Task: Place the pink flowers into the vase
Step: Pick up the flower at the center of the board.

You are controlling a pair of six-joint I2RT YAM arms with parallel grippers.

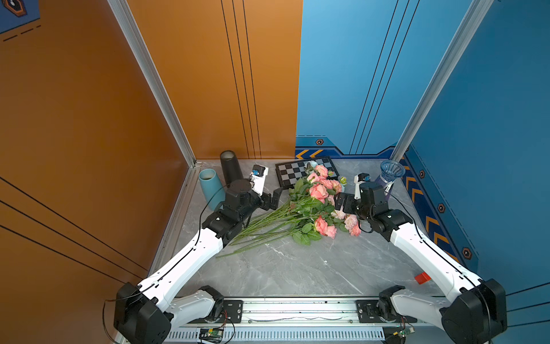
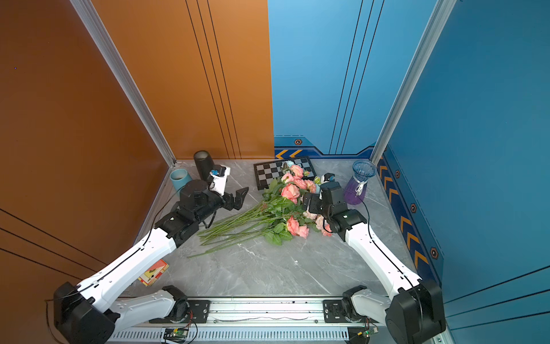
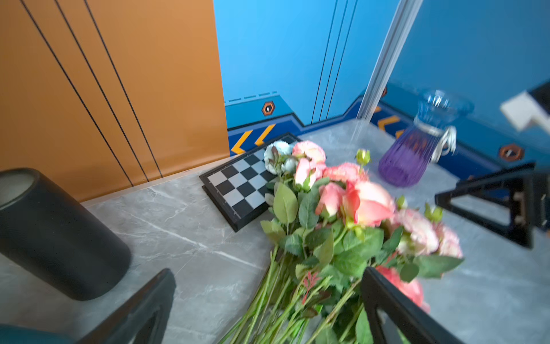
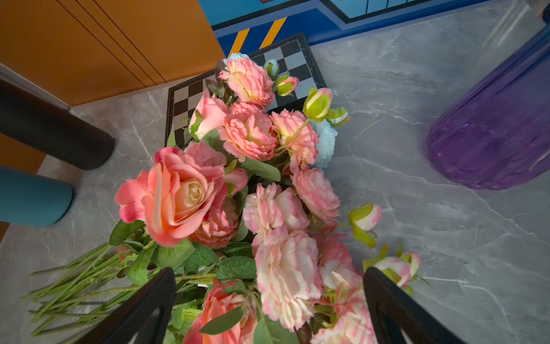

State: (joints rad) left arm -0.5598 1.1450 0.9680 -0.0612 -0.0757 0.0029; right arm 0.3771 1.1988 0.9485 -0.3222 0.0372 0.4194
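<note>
The pink flowers (image 1: 318,192) (image 2: 290,190) lie in one bunch mid-table, blooms toward the back right and green stems fanned toward the front left. A glass vase (image 1: 391,175) (image 2: 361,178), blue at the rim and purple at the base, stands upright at the back right. My left gripper (image 1: 275,198) (image 3: 268,277) hovers open over the upper stems and leaves, with the blooms (image 3: 366,202) ahead of it. My right gripper (image 1: 342,202) (image 4: 269,274) stands open over the blooms (image 4: 178,193) on the bunch's right side, the vase (image 4: 500,134) close beside it. Neither holds anything.
A folded chessboard (image 1: 293,174) lies behind the blooms. A teal vase (image 1: 209,186) and a black cylinder (image 1: 230,166) stand at the back left. A few pale blue blossoms (image 4: 326,140) sit among the pink ones. A red block (image 1: 422,278) and a card box (image 2: 153,272) lie near the front corners.
</note>
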